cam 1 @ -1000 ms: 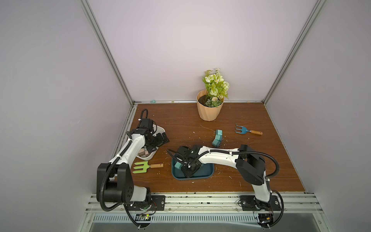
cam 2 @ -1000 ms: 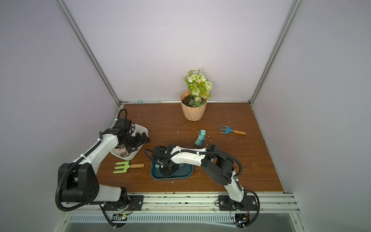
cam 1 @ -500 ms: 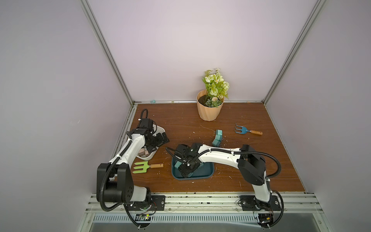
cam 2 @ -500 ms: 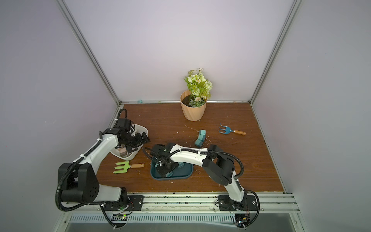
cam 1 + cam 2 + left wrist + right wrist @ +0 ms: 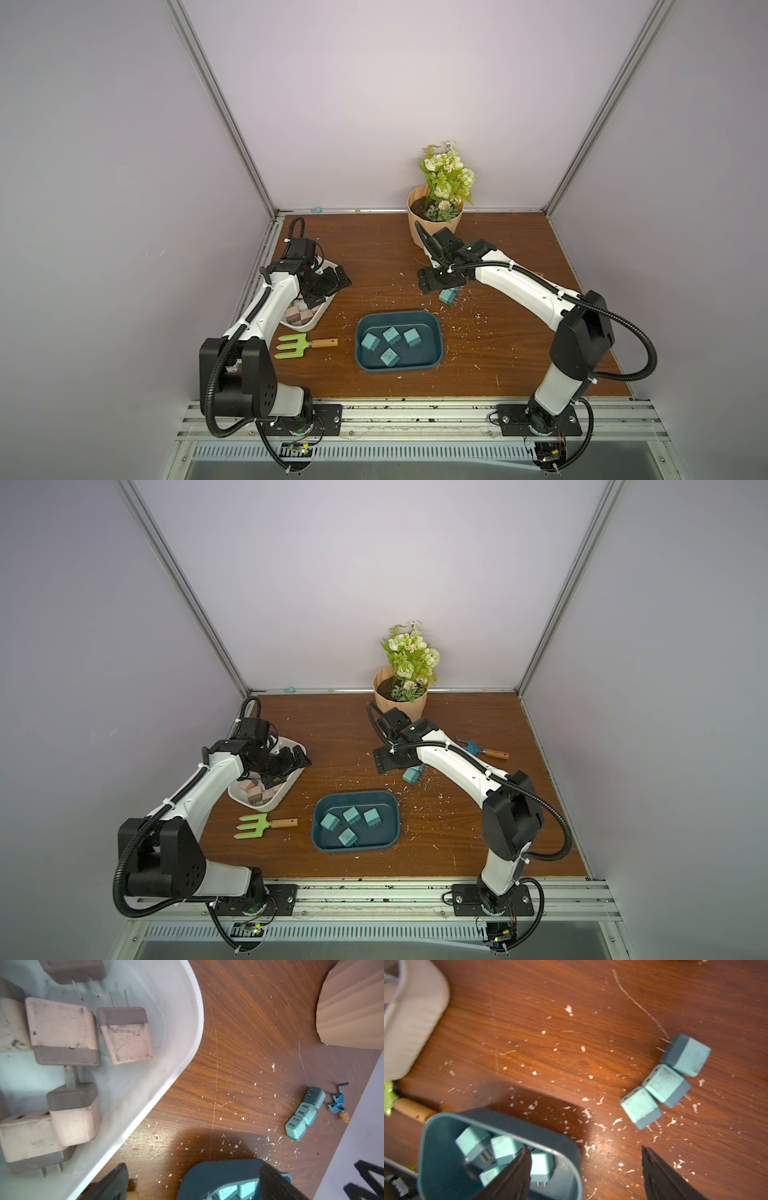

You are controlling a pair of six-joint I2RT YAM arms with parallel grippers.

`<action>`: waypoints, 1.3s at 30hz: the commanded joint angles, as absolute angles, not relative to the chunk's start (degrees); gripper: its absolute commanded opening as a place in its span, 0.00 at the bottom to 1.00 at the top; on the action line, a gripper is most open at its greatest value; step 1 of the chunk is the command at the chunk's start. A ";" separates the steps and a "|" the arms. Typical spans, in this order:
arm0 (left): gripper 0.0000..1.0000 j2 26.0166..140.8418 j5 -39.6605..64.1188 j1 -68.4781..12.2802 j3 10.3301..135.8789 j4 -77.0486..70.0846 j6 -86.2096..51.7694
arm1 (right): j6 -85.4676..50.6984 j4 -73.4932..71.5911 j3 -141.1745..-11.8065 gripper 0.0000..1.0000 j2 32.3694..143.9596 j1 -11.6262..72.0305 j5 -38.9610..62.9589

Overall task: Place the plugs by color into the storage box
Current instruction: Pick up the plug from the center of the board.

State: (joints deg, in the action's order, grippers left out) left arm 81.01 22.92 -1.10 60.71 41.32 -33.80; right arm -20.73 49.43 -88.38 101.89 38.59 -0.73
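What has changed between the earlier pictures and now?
The right gripper pulled out of the teal tray and swung away toward the loose teal plugs, jaws now open and empty. The left gripper stayed open above the white tray; neither tray moved.

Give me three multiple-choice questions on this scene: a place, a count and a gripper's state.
1. Where is the green garden fork?
A. on the table beside the teal tray
B. inside the teal tray
C. under the teal tray

2. How many teal plugs lie in the teal tray?
A. two
B. seven
C. four

3. The right gripper is:
A. shut on a teal plug
B. open and empty
C. shut on nothing

Answers:
1 A, both top views show it flat on the wood beside the tray.
2 C, four cubes show there in both top views.
3 B, the right wrist view shows its fingers apart, gripping nothing.
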 commanded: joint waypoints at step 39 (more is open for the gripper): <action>0.99 80.42 23.16 -0.44 61.08 42.72 -33.92 | -12.04 45.02 -82.47 0.72 109.81 32.89 1.14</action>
State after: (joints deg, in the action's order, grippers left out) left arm 80.12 22.94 -1.10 60.07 41.56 -33.85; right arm -11.07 42.37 -83.66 112.27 32.67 -0.30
